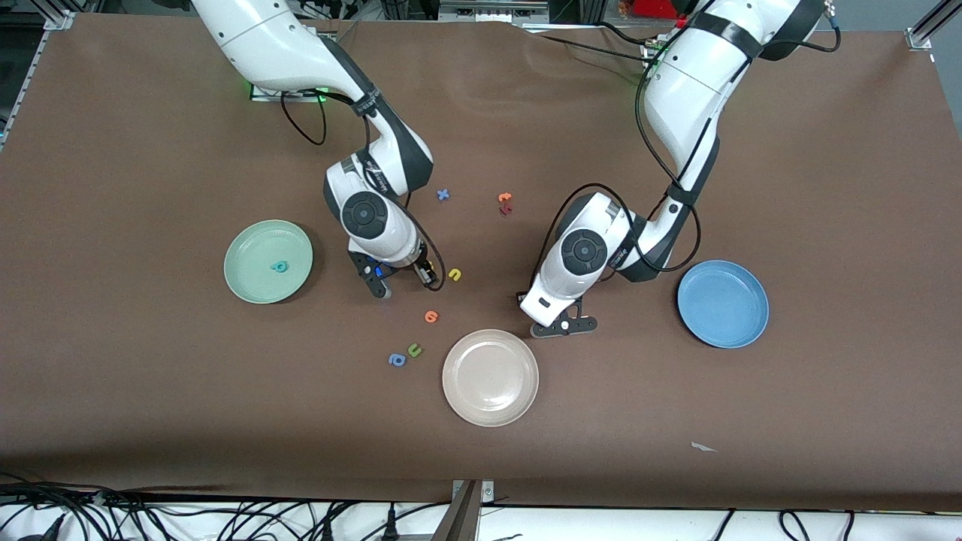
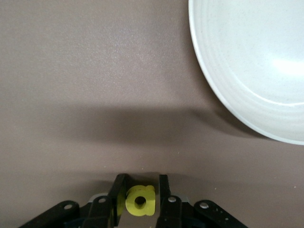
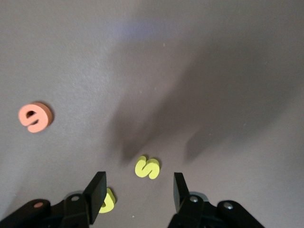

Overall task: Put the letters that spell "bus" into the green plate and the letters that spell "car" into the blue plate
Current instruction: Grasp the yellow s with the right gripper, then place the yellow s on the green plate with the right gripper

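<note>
Left gripper (image 2: pixel 141 179): It was low, just beside the beige plate (image 2: pixel 247 71). Its two fingers were pinching the yellow a (image 2: pixel 140 200), one finger on each side.
Why it held that way: The a is tiny, so I think a grip on both flat sides stops it from slipping.
Where the a must go: It belongs in the blue plate (image 1: pixel 723 303), which sat well apart from this gripper, toward the left arm's end of the table. The blue plate had no letters in it yet.
Right gripper (image 3: pixel 139 183): It hung low over the table with its fingers spread wide.
What was under it: The yellow s (image 3: pixel 147 167) lay flat on the table between the spread fingers, not touched yet. The yellow u (image 3: pixel 107 199) lay right by one finger.
Why it was spread: I think it was lined up to close on the s, and it had to miss the u.
Where the s must go: The green plate (image 1: pixel 240 248) was near this gripper, toward the right arm's end of the table. The teal b (image 1: pixel 280 266) already lay in it.
Others near the right gripper: An orange letter (image 3: pixel 35 116) was close by. A green u (image 1: pixel 414 349) and a blue a (image 1: pixel 396 360) lay a bit farther off, beside each other.
Not seen: I could not find the teal c or the teal r.
</note>
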{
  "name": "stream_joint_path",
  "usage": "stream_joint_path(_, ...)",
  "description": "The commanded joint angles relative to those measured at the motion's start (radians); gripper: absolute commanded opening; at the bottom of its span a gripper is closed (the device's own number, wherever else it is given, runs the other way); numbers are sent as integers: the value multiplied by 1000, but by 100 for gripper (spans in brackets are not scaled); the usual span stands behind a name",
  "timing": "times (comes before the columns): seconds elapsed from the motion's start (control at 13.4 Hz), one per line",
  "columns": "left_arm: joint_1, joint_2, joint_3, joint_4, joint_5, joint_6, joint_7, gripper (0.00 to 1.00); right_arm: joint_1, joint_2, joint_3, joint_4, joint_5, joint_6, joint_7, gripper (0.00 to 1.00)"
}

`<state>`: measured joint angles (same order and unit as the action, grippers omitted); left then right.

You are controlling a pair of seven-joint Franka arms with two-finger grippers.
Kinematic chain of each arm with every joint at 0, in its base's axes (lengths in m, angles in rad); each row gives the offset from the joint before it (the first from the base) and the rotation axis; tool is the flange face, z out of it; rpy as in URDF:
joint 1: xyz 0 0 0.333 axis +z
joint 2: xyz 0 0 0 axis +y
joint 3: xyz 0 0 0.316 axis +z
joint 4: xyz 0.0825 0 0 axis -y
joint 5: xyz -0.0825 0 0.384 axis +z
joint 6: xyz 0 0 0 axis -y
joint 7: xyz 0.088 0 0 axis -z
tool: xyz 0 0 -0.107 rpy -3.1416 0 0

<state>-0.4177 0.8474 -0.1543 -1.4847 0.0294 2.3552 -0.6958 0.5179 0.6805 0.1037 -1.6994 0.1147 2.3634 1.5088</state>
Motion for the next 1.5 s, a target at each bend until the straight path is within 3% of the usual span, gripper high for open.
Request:
stream_joint_path(0.0, -13, 7, 13, 8, 9, 13, -19, 36, 14, 19, -10, 0, -7, 33, 33, 65)
stream_joint_path(0.6, -15, -1, 13, -6, 10, 13, -37, 37, 37, 37, -27, -11, -32, 46, 33, 48)
stream_joint_path(0.9, -23, -1, 13, -6, 12, 12, -41, 37, 36, 39, -27, -10, -40, 45, 28, 24)
stream_joint_path(1.12, -26, -2, 15, -8, 12, 12, -47, 39, 31, 27, -38, -8, -43, 24, 7, 21)
stream_joint_path(1.42, -26, -5, 13, -22, 47, 12, -74, 40, 30, -64, -108, 1, -118, -191, -157, 21)
